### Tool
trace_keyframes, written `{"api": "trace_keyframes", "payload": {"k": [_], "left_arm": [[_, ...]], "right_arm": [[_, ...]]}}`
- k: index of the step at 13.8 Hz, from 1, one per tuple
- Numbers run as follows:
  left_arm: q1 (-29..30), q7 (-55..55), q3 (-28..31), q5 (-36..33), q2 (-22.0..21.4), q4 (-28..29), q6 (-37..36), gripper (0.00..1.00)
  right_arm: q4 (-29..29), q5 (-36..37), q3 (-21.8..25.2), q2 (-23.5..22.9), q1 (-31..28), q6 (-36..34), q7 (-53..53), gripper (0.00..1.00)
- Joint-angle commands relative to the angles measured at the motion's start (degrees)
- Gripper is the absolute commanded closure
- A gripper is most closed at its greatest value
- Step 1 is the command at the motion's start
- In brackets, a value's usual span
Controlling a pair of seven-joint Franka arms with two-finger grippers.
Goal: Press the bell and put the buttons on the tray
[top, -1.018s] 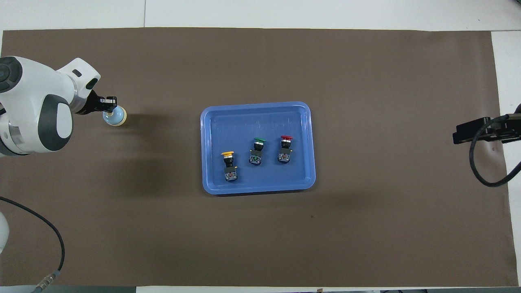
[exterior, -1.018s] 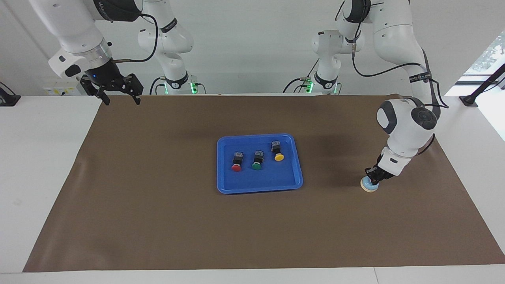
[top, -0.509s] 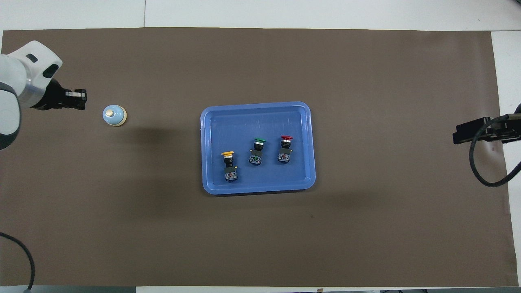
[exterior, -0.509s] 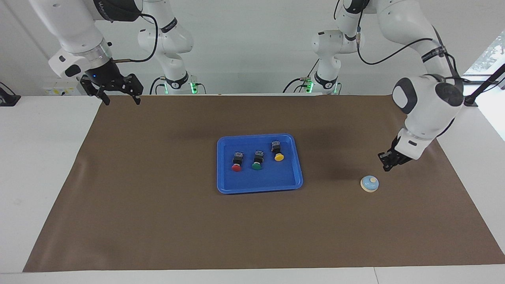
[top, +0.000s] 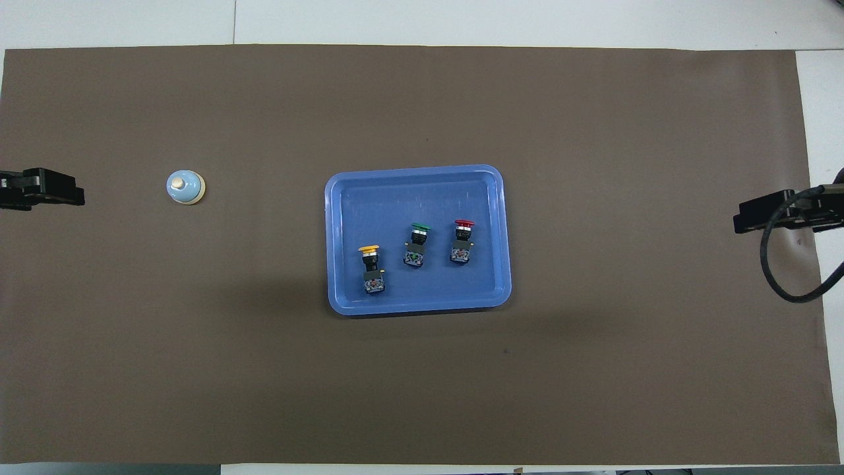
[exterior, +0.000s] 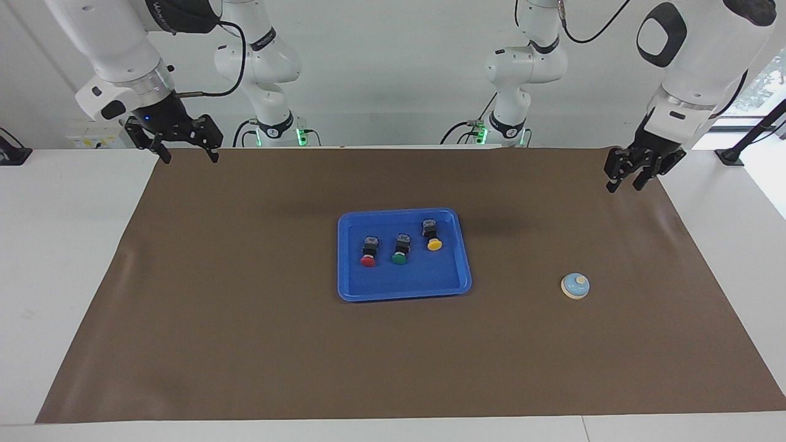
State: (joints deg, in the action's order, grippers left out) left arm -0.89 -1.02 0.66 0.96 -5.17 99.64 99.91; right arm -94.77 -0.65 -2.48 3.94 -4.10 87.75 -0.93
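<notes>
The bright blue tray [exterior: 405, 293] [top: 419, 307] lies in the middle of the mat. In it lie the three buttons on their sides: red [exterior: 368, 253] [top: 461, 239], green [exterior: 400, 250] [top: 416, 243] and yellow [exterior: 432, 236] [top: 371, 267]. The light blue bell [exterior: 575, 286] [top: 185, 187] with its cream knob stands alone toward the left arm's end. My left gripper [exterior: 624, 186] [top: 78, 194] hangs open and empty, raised over the middle of the mat's left edge, well apart from the bell. My right gripper [exterior: 190, 158] [top: 742, 216] waits open and empty over the middle of the right edge.
A brown mat [exterior: 245, 344] [top: 593, 396] covers most of the white table. A black cable [top: 775, 277] loops down from the right arm over the mat's edge. Both arm bases stand at the robots' end.
The left gripper rose off the bell, drew sideways to the mat's left edge, and opened. The bell, tray, buttons and right arm stayed put.
</notes>
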Motion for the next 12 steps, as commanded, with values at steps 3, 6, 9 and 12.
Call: {"api": "trace_keyframes", "payload": {"k": [3,6,9,12], "left_arm": [[-0.3,0.1,-0.6,-0.6,-0.6,-0.7,-3.3,0.0],[-0.7,0.2,-0.8,-0.6,4.9,-9.7,-11.6,0.0],[-0.8,0.3,-0.8,-0.4,3.9,-7.4,-11.3,0.0],[-1.6,0.6,-0.8,-0.3,3.1,-6.0,-11.2,0.0]], "right_arm": [[-0.7,0.0,-0.1,0.8,-0.3,-0.2,-0.6,0.0],[-0.7,0.0,-0.2,0.8,-0.3,-0.2,-0.6,0.0],[-0.7,0.0,-0.2,0.8,-0.3,-0.2,-0.6,0.0],[-0.7,0.0,-0.2,0.8,-0.3,-0.2,-0.6,0.0]]}}
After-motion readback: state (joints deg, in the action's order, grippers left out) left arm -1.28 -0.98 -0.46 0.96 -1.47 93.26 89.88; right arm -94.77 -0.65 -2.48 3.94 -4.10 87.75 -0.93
